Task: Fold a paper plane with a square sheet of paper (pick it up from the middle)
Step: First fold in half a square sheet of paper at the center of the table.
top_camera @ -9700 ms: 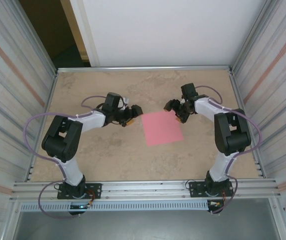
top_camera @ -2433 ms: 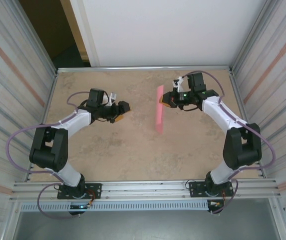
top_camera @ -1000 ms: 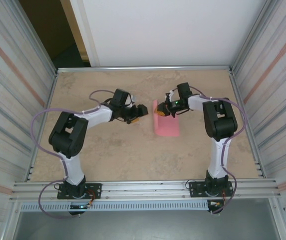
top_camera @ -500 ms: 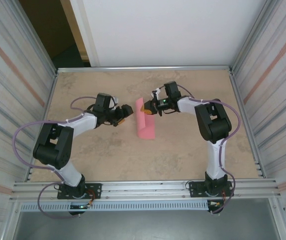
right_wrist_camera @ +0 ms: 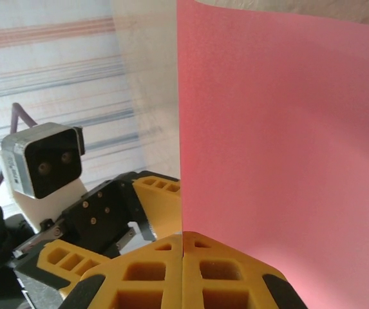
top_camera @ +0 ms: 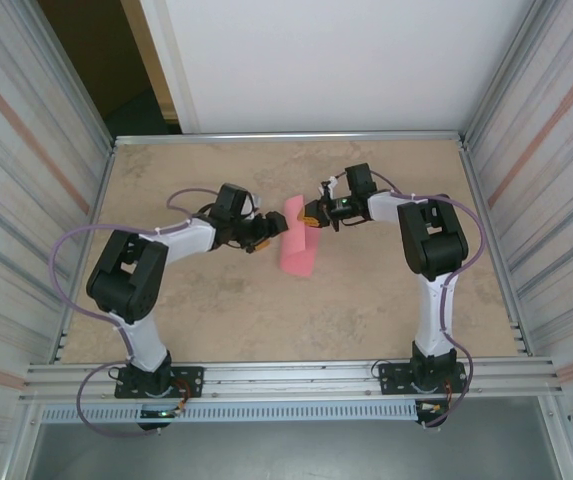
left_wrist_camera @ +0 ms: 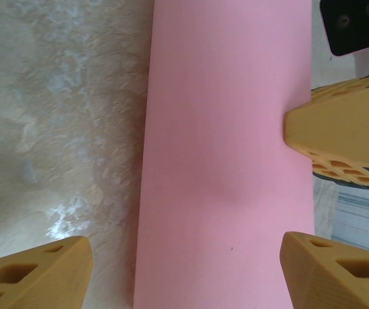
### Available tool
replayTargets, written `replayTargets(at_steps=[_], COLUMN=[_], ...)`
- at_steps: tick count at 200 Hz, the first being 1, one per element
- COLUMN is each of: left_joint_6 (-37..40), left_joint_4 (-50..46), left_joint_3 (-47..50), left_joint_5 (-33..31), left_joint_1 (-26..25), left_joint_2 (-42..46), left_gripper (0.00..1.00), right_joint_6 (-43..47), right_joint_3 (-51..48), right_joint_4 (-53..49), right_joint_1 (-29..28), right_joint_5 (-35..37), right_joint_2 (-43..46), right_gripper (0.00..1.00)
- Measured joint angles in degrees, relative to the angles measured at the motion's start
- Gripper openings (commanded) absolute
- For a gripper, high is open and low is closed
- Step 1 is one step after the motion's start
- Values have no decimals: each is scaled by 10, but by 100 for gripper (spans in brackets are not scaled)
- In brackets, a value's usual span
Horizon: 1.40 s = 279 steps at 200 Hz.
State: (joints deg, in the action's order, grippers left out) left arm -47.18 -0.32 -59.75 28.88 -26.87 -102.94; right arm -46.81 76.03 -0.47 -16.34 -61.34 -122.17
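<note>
The right gripper (top_camera: 310,217) is clamped shut on one edge of the paper (top_camera: 297,250), holding it lifted at mid-table with its long axis running near to far. The left gripper (top_camera: 265,237) is wide open and empty, and nearer the sheet's free side. You will find the sheet directly ahead of its jaws.

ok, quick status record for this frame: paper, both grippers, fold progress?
paper: square sheet of paper, pink-red, curved upward, no sharp crease visible
right gripper: shut on the sheet's edge, holding that edge raised
left gripper: open, facing the sheet, jaws spread about as wide as the sheet; contact unclear
surface: table, the sheet's near end seems to rest on it
fold state: not yet a plane
</note>
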Motion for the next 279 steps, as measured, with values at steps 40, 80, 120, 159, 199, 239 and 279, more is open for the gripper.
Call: replayTargets(at_steps=[40,80,120,159,199,239,279], left_joint_6=[8,18,39,59,72,80,91], left_joint_4=[-15,-42,-79,-104,-128,-140,-168], left_joint_3=[-20,-44,-89,-132,-155,-162,-180], left_joint_5=[0,0,-5,-7,-10,-10,-19], left_joint_1=[-17,-28,-29,-29,-29,-30,-36], left_joint_2=[-16,-37,-65,-95,-120,-132,-149], left_gripper=[75,70,66,62,58,53,45], right_joint_6=[27,43,45,45,45,44,42], right_joint_3=[-23,-45,-64,-76,-81,-82,-84], right_joint_4=[-14,-31,-37,-40,-41,-41,-41], right_joint_1=[15,16,16,16,16,16,16], right_joint_5=[16,36,53,64,72,76,77], right_joint_2=[0,1,12,26,29,29,30], right_gripper=[3,4,4,6,8,10,21])
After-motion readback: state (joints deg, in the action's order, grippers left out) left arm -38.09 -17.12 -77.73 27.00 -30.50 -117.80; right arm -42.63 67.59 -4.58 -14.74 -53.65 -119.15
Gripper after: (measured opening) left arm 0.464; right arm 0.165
